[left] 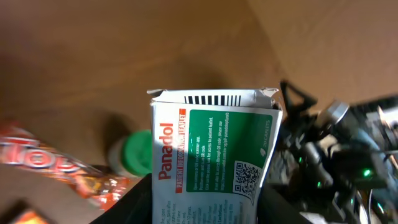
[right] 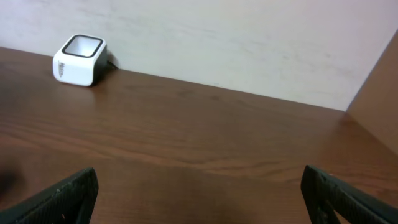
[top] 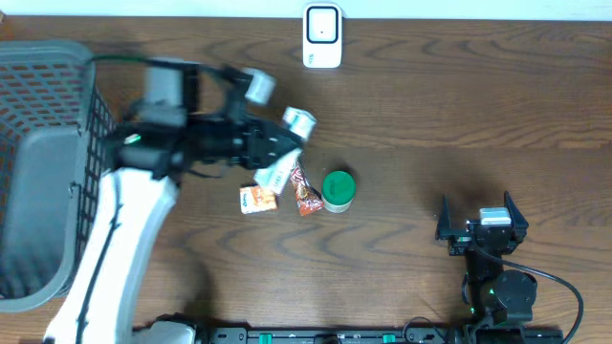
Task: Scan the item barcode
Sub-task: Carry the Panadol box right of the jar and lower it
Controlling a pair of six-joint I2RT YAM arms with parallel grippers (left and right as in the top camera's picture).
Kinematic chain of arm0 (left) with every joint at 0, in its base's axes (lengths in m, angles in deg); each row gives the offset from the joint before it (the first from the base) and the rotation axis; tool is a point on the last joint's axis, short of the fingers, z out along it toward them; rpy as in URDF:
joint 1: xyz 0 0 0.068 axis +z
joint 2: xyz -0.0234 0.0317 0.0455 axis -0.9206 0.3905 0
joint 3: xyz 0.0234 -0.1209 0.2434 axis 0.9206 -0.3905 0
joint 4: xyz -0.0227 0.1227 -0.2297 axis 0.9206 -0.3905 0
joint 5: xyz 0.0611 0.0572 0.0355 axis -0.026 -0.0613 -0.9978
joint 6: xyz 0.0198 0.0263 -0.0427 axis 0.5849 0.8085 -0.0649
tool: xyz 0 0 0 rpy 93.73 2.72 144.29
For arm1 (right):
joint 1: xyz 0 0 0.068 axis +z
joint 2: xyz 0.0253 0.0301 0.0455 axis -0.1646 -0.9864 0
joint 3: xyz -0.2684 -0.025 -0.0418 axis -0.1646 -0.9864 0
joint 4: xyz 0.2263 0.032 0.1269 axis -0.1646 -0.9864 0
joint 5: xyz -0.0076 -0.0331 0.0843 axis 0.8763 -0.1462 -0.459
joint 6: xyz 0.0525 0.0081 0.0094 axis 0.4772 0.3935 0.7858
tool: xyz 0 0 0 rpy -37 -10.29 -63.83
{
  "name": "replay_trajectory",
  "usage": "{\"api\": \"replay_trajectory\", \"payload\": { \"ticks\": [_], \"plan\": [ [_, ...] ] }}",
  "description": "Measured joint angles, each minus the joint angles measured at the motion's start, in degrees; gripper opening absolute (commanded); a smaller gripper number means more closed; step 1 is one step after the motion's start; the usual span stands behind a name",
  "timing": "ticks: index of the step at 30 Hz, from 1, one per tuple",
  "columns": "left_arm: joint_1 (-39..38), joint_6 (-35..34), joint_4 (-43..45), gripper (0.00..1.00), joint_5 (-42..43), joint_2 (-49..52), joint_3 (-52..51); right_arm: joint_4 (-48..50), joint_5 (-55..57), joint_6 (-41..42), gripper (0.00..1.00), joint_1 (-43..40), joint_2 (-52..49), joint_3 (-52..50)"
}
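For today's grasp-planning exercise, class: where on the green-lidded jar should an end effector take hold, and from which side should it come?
Grip the green-lidded jar across its round lid, coming down from above. It seems to stand upright, lid facing up. The snack packet lies close on its left, so close on it from front and back, probably using the open right end effector.

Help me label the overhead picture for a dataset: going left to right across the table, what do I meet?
Mesh basket → orange packet → red snack wrapper → green-lidded jar → open right claw. Omitted for overlap: the Panadol box in the left claw, and the scanner.
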Motion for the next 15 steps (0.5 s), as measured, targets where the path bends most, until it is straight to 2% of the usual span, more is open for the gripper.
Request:
{"api": "replay_trajectory", "payload": {
  "ticks": [7, 15],
  "plan": [
    [-9.07, 0.59, 1.73, 0.38, -0.35, 11.91, 0.00, 0.00, 0.00, 0.00, 0.99, 0.00, 0.00, 0.00],
    [-11.15, 0.57, 2.86, 0.38, -0.57, 18.80, 0.00, 0.00, 0.00, 0.00, 0.99, 0.00, 0.00, 0.00]
  ]
}}
